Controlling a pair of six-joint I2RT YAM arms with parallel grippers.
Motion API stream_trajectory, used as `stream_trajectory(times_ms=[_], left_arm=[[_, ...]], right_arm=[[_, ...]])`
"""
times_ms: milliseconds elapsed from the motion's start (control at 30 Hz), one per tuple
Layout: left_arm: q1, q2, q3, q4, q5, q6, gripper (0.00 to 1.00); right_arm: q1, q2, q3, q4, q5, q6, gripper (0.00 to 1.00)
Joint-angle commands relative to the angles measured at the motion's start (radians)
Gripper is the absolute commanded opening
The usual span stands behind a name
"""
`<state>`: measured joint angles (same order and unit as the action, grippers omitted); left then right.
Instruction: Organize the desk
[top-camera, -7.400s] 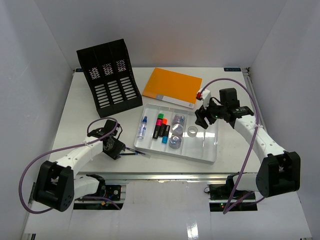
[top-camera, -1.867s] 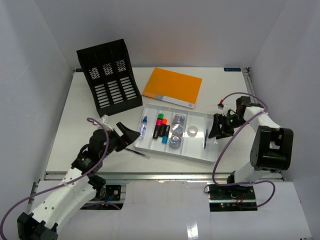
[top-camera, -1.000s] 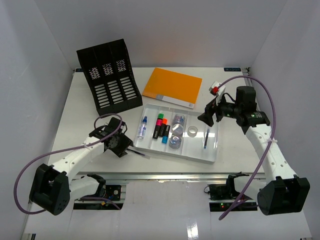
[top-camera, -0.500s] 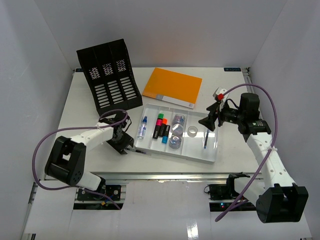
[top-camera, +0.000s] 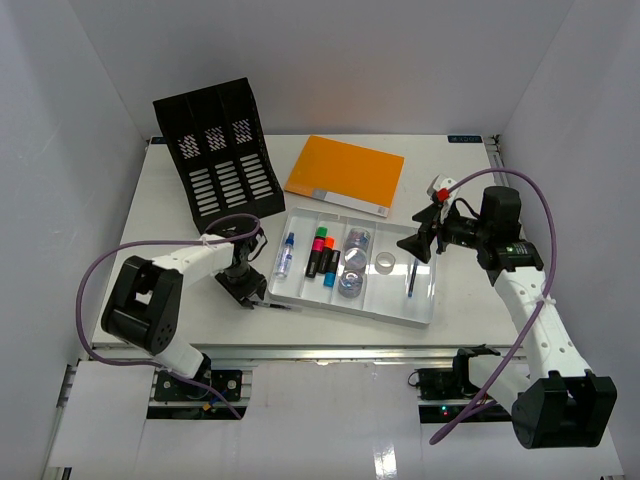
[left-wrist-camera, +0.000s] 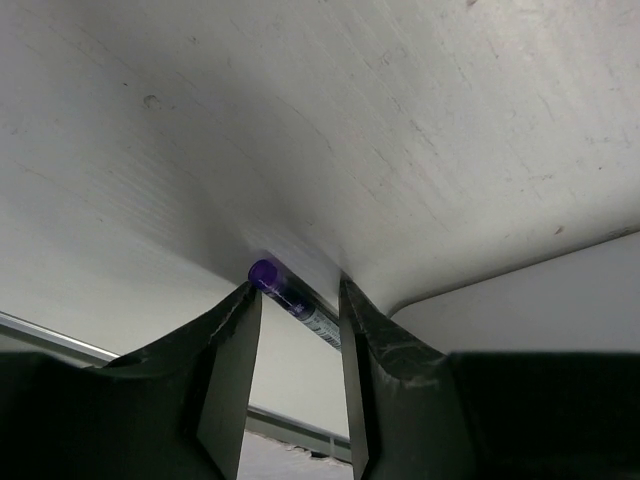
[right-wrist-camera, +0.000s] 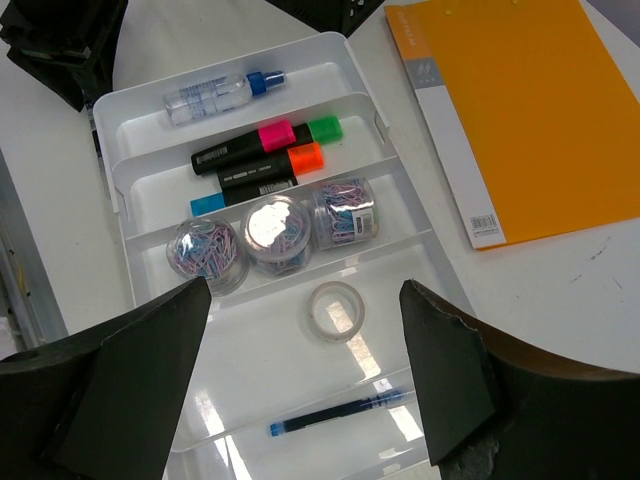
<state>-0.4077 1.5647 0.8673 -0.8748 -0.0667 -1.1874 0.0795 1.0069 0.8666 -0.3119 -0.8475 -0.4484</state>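
The desk is a wide white tabletop with a metal front rail. My left gripper is low on the desk by the left wall of the white compartmented tray. In the left wrist view my left gripper is open, its tips on either side of a purple-capped pen that lies on the desk against the tray wall. My right gripper hovers open and empty over the tray's right end; in the right wrist view it is above a tape ring and a blue pen.
The tray holds a small spray bottle, highlighters, paperclip jars, the tape ring and the blue pen. An orange folder lies behind it. A black file rack stands at back left.
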Motion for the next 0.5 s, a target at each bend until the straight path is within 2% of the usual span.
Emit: stream_trajectory(times_ms=[0, 100, 367, 467], left_arm=[[0.001, 0.000, -0.038, -0.030, -0.052, 0.013, 0.42], [0.002, -0.015, -0.046, -0.017, -0.046, 0.016, 0.33], [0.003, -0.055, -0.058, 0.026, -0.042, 0.045, 0.21], [0.004, -0.078, -0.059, 0.048, -0.039, 0.060, 0.18]], right_arm=[[-0.004, -0.028, -0.015, 0.033, -0.038, -0.001, 0.83], [-0.004, -0.027, -0.017, 0.031, -0.050, -0.001, 0.83], [-0.004, -0.032, -0.025, 0.029, -0.094, -0.012, 0.83], [-0.004, -0.033, -0.026, 0.006, -0.166, -0.051, 0.84]])
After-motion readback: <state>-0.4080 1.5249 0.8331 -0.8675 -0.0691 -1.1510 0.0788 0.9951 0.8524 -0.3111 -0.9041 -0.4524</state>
